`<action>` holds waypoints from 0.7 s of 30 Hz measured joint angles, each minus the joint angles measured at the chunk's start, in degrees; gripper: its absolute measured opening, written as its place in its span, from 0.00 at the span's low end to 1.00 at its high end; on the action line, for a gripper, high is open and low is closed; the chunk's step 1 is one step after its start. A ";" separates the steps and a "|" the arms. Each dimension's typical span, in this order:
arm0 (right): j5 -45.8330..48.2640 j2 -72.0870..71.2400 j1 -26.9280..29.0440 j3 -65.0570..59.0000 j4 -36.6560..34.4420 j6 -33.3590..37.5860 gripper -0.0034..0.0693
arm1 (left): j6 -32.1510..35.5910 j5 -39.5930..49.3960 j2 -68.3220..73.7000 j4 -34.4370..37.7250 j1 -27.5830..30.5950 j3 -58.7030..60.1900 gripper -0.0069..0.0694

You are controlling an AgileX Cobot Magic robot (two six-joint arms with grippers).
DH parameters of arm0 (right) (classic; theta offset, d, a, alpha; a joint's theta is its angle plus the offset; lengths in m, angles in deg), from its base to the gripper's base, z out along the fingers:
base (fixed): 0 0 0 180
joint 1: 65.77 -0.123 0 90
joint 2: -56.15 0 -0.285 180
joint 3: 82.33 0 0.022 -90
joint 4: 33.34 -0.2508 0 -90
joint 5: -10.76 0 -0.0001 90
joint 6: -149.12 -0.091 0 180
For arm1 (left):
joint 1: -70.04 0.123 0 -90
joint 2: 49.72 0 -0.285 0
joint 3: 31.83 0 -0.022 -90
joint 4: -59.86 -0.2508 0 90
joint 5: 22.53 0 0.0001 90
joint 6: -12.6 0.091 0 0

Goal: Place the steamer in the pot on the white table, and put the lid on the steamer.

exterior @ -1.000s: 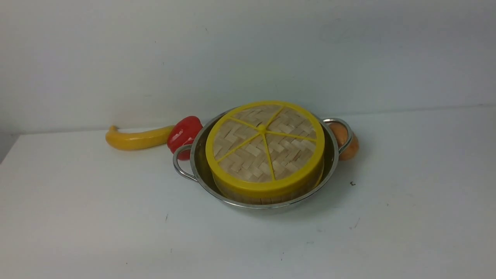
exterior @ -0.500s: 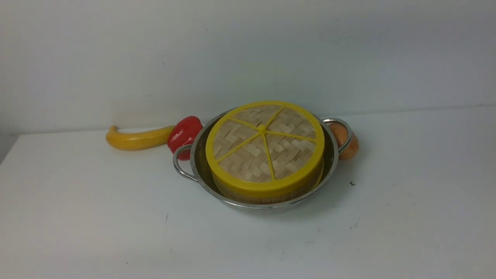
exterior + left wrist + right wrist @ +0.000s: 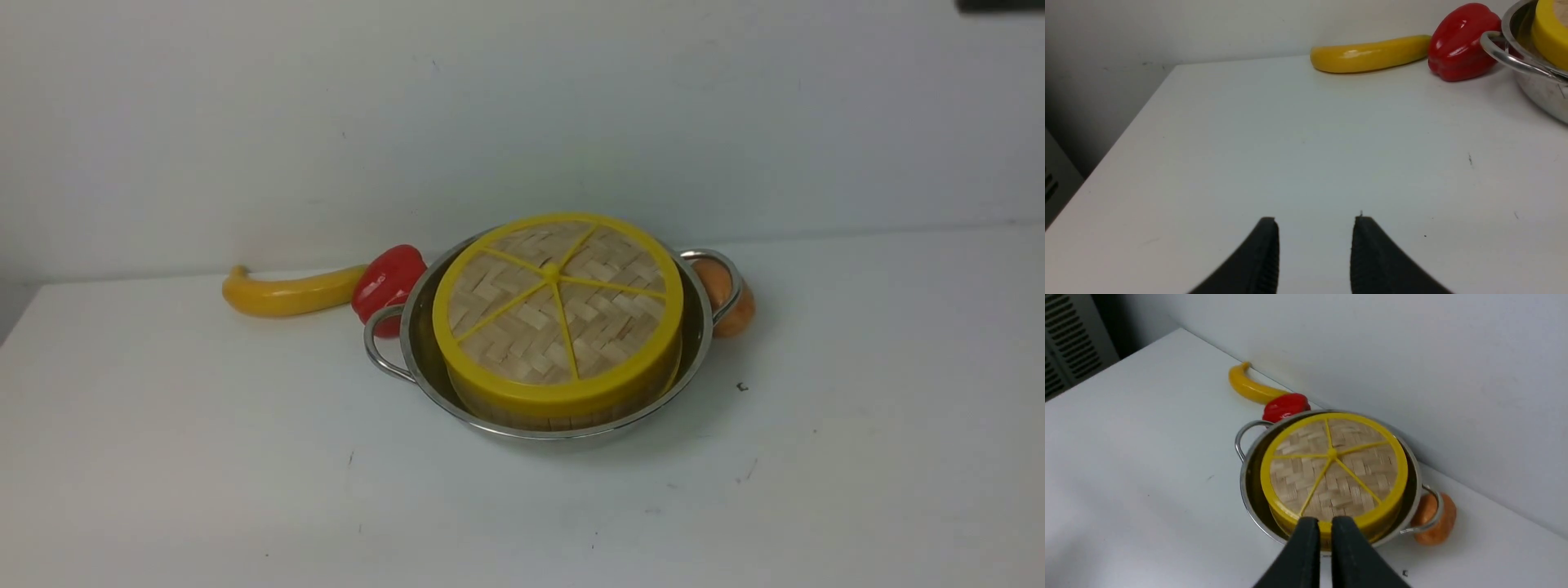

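Steamer potted and lidded, both grippers off it; main risk is a bump

Lid is on the steamer, steamer inside the pot, pot on the white table. To me the task looks done, or only a check short of it.

What could go wrong: I swing the right arm low on the way out, catch the lid's yellow rim and shove it off its seat. Or I snag a loop handle, drag the pot and push it into the red pepper or the orange-brown item by the other handle. An unneeded re-press could tip the steamer if it lands off-centre. I'd leave it alone.

Tools: left gripper has its fingers well parted, nothing between them, touching nothing I can see. Right gripper shows a narrow gap, nothing in it. Its tips overlap the lid's edge in the wrist view, but I read that as line of sight, not contact.
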 joint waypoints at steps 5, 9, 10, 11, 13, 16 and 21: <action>-14.89 -14.63 9.45 -22.95 -0.94 -2.54 0.18 | 0.00 0.00 0.00 0.00 0.00 0.00 0.41; -29.11 -25.45 18.83 -41.67 -3.27 -2.72 0.20 | 0.00 0.00 0.00 0.00 0.00 0.00 0.41; -32.57 -28.39 20.99 -46.23 -3.54 -2.72 0.21 | 0.00 0.00 0.00 0.00 0.00 0.00 0.41; -35.05 -30.79 22.19 -49.65 -3.61 -2.72 0.21 | 0.00 0.00 0.00 0.00 0.00 0.00 0.41; -39.30 -35.93 25.25 -55.86 -3.55 -2.72 0.22 | 0.00 0.00 0.00 0.00 0.00 0.00 0.41; -44.43 -45.68 28.83 -64.74 -2.90 -2.72 0.23 | 0.00 0.00 0.00 0.00 0.00 0.00 0.41; -46.01 -53.65 29.66 -72.07 -2.09 -2.80 0.25 | 0.00 0.00 0.00 0.00 0.00 0.00 0.41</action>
